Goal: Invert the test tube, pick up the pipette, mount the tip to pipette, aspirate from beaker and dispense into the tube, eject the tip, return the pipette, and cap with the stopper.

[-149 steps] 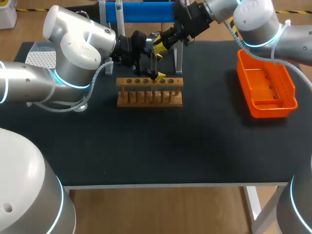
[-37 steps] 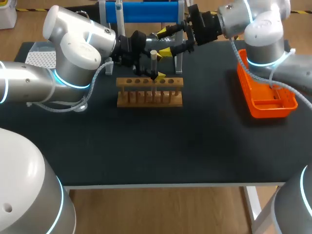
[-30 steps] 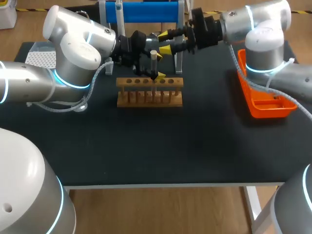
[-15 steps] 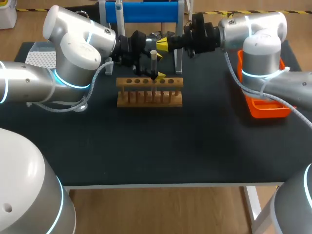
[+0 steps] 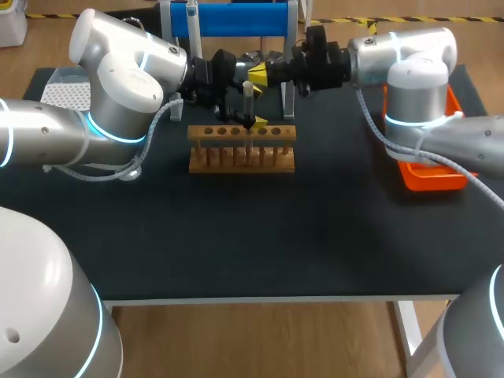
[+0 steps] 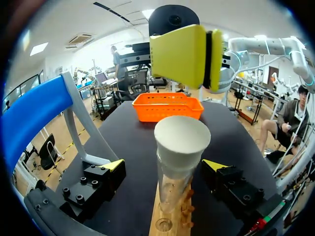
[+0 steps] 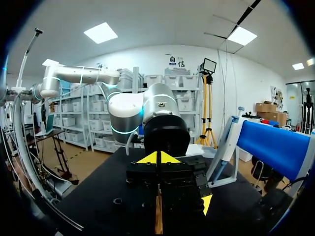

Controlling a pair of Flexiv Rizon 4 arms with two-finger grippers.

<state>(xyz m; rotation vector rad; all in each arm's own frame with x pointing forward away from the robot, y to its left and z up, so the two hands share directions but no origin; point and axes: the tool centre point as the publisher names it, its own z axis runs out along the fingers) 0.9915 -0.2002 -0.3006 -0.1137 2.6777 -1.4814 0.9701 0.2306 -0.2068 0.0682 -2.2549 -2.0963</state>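
A clear test tube (image 6: pixel 173 184) stands upright in the wooden rack (image 5: pixel 242 148), with a white stopper (image 6: pixel 182 141) in its mouth. My left gripper (image 6: pixel 165 167) is open, its yellow tips on either side of the tube and apart from it. The tube (image 5: pixel 248 98) also shows in the head view, with the left gripper (image 5: pixel 253 120) low at the rack's top. My right gripper (image 5: pixel 257 73) is shut with nothing held. Its joined yellow tips (image 6: pixel 187 55) sit just over the stopper. The right gripper (image 7: pixel 158 158) faces my left arm. A pipette (image 5: pixel 191 17) hangs on the blue stand (image 5: pixel 232 17).
An orange basket (image 5: pixel 429 169) lies at the table's right, partly behind my right arm. A white tip box (image 5: pixel 64 94) sits at the far left behind my left arm. The stand's legs (image 5: pixel 289 98) rise just behind the rack. The table's front half is bare black mat (image 5: pixel 260 236).
The right gripper has closed its fingers near the stopper on the tube. The left arm, tube and rack have stayed put.
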